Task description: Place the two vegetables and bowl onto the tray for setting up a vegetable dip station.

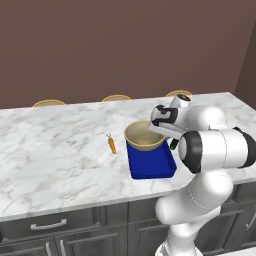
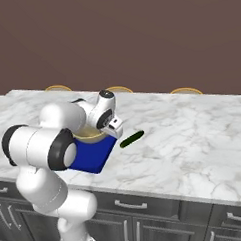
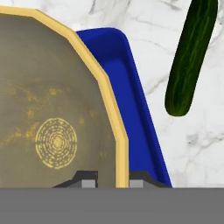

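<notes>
Tan-beige bowl [image 1: 144, 135] pinched at its right rim by the gripper [image 3: 113, 180], one fingertip inside the wall, the other outside, jaws pressed tight on the thin edge. Held over the far end of the deep blue tray [image 1: 152, 166], likely so the wide body lands inside the low rim rather than straddling it; whether the base already touches the tray floor, hard to tell. Gripped at the rim, presumably, because the bowl is far too wide to span. Dark green cucumber [image 2: 132, 139] lying on the marble counter [image 1: 55, 150] just beside the tray's right edge, apart from it, not yet loaded. Small orange carrot [image 1: 112, 145] with green top lying on the counter to the tray's left, near but clear of it. Near half of the tray bare, probably room for both vegetables.
</notes>
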{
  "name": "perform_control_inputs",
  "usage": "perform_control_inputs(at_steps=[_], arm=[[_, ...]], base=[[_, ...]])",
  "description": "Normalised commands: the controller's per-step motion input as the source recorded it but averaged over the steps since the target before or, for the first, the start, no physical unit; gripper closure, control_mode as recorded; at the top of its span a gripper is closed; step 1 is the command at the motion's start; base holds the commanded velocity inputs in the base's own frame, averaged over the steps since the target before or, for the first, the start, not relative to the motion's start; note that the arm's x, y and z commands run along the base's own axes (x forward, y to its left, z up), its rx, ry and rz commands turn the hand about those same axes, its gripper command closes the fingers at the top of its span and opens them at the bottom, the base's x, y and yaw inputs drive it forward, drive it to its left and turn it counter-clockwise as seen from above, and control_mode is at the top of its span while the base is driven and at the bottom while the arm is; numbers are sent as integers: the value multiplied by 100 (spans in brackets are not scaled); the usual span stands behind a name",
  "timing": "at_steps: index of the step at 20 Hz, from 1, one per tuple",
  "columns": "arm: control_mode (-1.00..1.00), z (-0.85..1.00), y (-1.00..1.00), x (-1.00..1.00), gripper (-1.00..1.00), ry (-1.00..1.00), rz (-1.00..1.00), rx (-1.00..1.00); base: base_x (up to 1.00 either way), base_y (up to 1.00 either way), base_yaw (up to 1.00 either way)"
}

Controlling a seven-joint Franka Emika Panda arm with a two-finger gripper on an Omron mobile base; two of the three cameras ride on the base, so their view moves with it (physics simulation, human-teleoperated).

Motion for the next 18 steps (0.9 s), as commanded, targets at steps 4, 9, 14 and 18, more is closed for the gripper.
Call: perform_control_inputs(at_steps=[4,9,14,18], arm=[[-100,0,0,18,100,0,0,0],[-100,0,0,5,100,1,0,1],[-100,-2,0,0,100,3,0,0],[-100,-10,0,0,100,2,0,0]], base=[[0,0,0],[0,0,0],[0,0,0],[0,0,0]])
